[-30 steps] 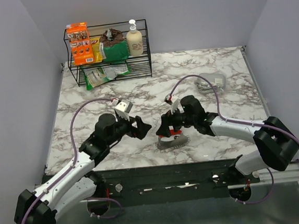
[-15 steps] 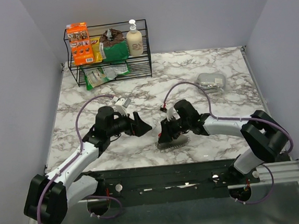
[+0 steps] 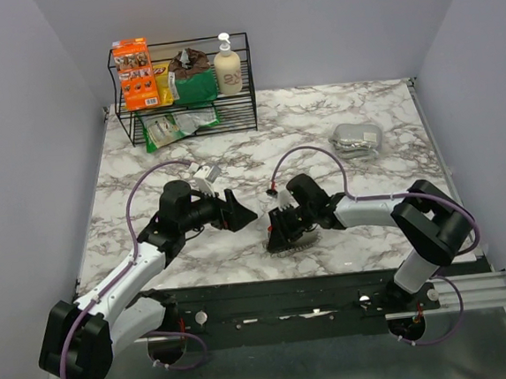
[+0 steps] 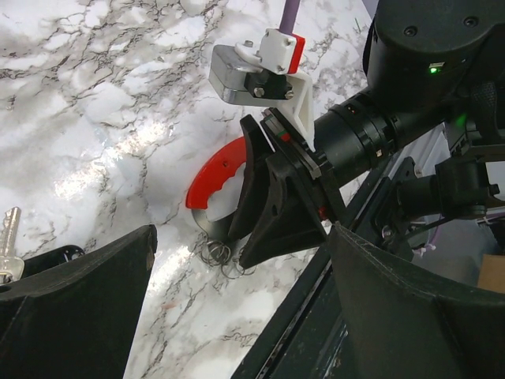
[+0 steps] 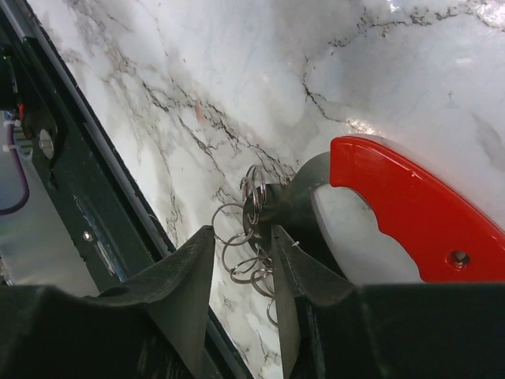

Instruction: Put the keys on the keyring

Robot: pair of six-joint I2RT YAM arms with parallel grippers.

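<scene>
Steadying keyring (image 5: 410,213), I reckon: right claw (image 5: 242,230) round wire loops (image 5: 237,257), grip unclear; left claw (image 3: 243,213) released, next fetch key (image 4: 7,233) beside it.

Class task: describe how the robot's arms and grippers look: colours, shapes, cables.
Left arm and right arm alike: white links, bulky black joints, a looping purple cable. Fingers are black wedges; the right wrist bears a white, red-trimmed bracket.

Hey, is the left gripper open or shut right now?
Open. On the left gripper, the two fingers stand wide apart in its wrist view.
</scene>
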